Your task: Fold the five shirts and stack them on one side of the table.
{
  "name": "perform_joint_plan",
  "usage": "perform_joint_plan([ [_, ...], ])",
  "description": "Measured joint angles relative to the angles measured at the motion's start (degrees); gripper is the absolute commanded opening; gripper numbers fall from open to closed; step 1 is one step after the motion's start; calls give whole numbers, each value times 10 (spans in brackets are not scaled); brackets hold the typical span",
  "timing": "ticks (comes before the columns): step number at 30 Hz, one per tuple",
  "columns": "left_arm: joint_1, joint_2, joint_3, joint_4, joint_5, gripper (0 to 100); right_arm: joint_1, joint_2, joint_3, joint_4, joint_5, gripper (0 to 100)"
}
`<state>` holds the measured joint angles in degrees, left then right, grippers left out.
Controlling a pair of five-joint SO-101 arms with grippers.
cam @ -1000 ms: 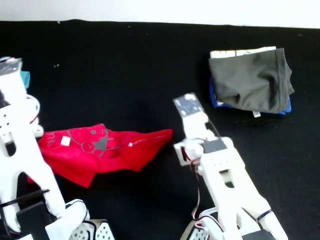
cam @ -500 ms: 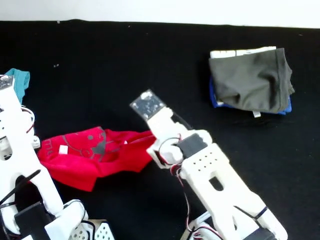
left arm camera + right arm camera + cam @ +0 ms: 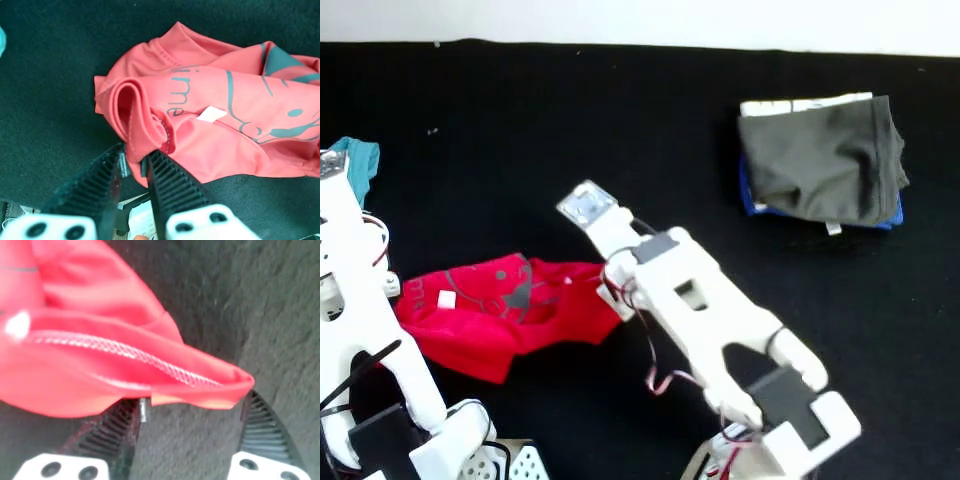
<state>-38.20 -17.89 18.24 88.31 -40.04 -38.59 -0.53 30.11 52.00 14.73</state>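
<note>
A red shirt [image 3: 500,310] with a grey print lies crumpled at the table's front left. In the left wrist view my left gripper [image 3: 134,159] is shut on a rolled fold at one end of the red shirt [image 3: 210,130]. My right arm [image 3: 690,300] stretches across to the shirt's other end. In the right wrist view my right gripper [image 3: 192,402] stands open, low over the black table, with the hemmed edge of the red shirt [image 3: 100,345] lying across the gap between its fingers. The left arm [image 3: 360,300] stands at the shirt's left end.
A stack of folded shirts [image 3: 820,160], grey on top of blue and white, sits at the back right. A teal shirt [image 3: 358,158] shows at the left edge behind the left arm. The black table [image 3: 570,120] is bare in the middle and back.
My right arm has swung left from the table's middle to the shirt's right end. The shirt's right end has drawn in to the left. The left arm shifted slightly.
</note>
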Motion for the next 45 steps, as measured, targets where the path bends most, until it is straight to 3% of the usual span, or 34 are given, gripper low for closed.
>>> perform_joint_plan([
  [2,0,0,0,0,0,8,2,25,-25,-1,0,255],
  [8,0,0,0,0,0,8,40,80,-65,-1,0,2],
  [18,0,0,0,0,0,8,62,80,-69,-1,0,5],
  [24,9,0,0,0,10,8,101,-23,-69,18,0,5],
  [28,64,0,-46,30,83,8,176,-105,-85,23,22,5],
  [33,172,0,-222,99,161,8,268,-177,-155,29,40,5],
  [38,237,0,-379,111,203,8,317,-204,-254,71,41,5],
  [45,276,-1,-365,118,234,12,323,-206,-321,164,41,5],
])
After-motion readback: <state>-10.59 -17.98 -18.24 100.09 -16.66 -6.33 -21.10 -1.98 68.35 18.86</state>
